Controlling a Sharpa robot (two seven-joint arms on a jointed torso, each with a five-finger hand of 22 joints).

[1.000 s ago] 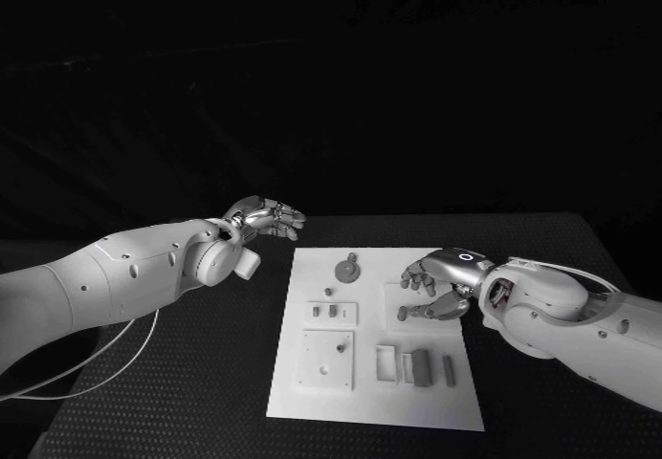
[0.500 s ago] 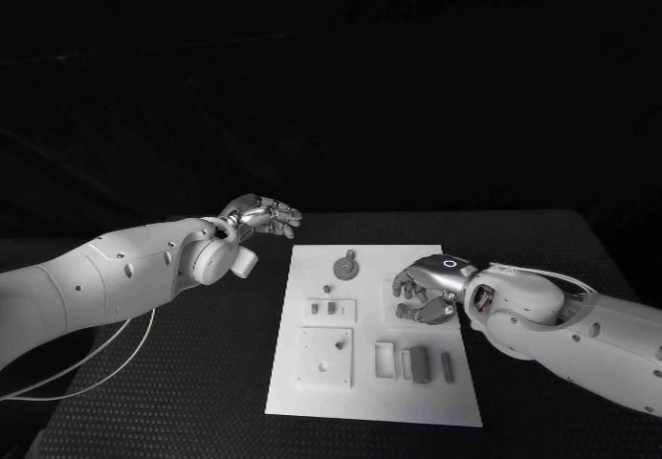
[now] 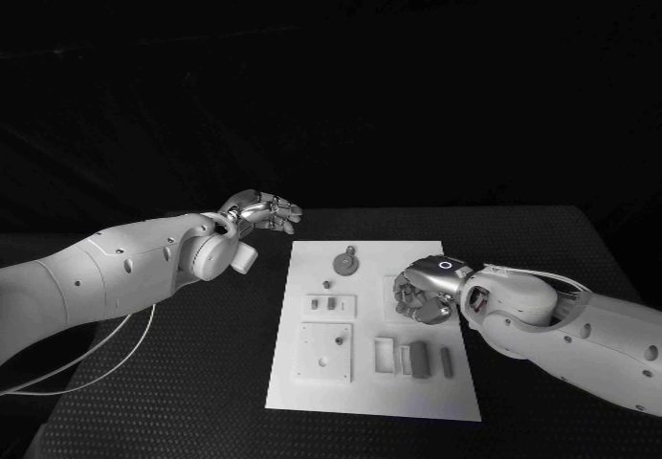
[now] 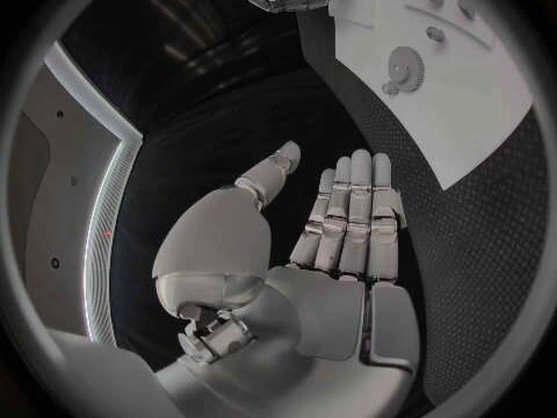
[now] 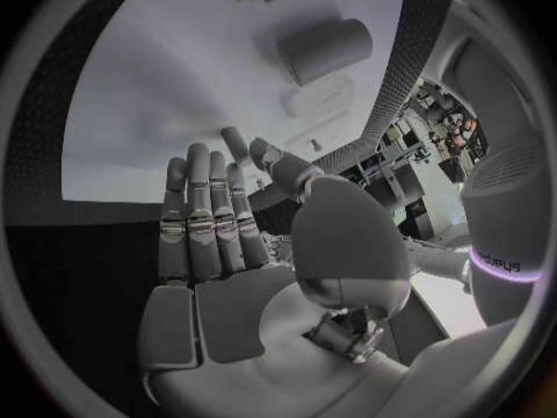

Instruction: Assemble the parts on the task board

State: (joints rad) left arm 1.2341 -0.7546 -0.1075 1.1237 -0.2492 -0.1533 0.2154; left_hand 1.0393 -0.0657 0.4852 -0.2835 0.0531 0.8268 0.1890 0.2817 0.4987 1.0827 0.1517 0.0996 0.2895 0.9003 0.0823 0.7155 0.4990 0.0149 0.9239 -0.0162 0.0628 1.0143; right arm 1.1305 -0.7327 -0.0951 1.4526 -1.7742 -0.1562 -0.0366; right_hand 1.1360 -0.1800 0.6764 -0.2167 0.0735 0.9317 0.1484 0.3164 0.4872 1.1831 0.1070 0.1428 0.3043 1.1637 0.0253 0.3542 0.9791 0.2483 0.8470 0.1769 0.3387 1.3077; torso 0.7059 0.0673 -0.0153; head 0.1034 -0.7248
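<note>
The white task board (image 3: 372, 397) lies in the middle of the black table. On it I see a round gear-like part (image 3: 345, 263), a small peg (image 3: 325, 283), a small plate with two pieces (image 3: 331, 304), a square plate (image 3: 327, 351) and a row of upright rectangular parts (image 3: 414, 360). My right hand (image 3: 419, 293) hovers over the board's right middle, fingers curled with nothing in them (image 5: 203, 223). My left hand (image 3: 262, 212) hangs beyond the board's far left corner, fingers extended and holding nothing (image 4: 348, 214). The left wrist view shows the board (image 4: 487, 102) and the gear (image 4: 403, 65).
Black textured table (image 3: 180, 382) surrounds the board on all sides. A thin cable (image 3: 83, 373) loops under my left arm near the table's left edge. In the right wrist view, a cylindrical part (image 5: 325, 48) stands on the board (image 5: 151, 93) ahead of the fingers.
My right hand has shifted a little inward over the board's right side and its fingers have drawn closer together. The left hand has stayed in place.
</note>
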